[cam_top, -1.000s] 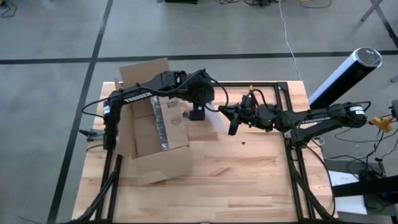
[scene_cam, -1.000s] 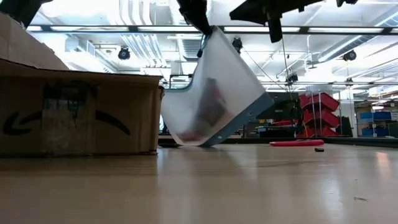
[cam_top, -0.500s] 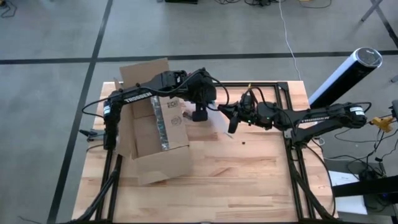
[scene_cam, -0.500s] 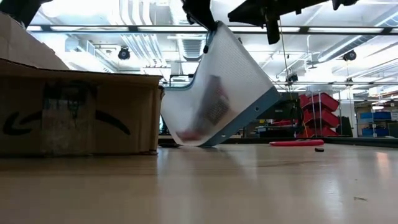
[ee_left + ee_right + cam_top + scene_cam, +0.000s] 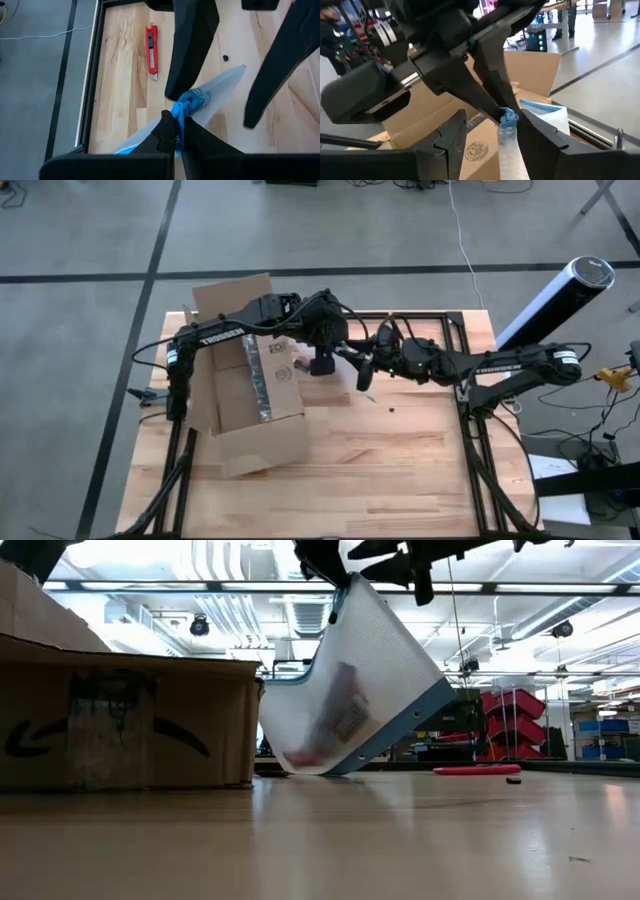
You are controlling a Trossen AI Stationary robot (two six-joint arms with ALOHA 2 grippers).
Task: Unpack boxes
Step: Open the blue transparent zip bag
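Pinching the blue top edge of a clear pouch (image 5: 350,690), the left gripper (image 5: 175,131) holds it clamped so it hangs tilted, its lower end on the table (image 5: 380,470). The right gripper (image 5: 492,127) faces it — fingers spread wide on either side of the pouch's top, not touching. The box (image 5: 250,395) sits just beside the left gripper, flaps up. A red cutter (image 5: 151,51) lies beyond the pouch — well apart.
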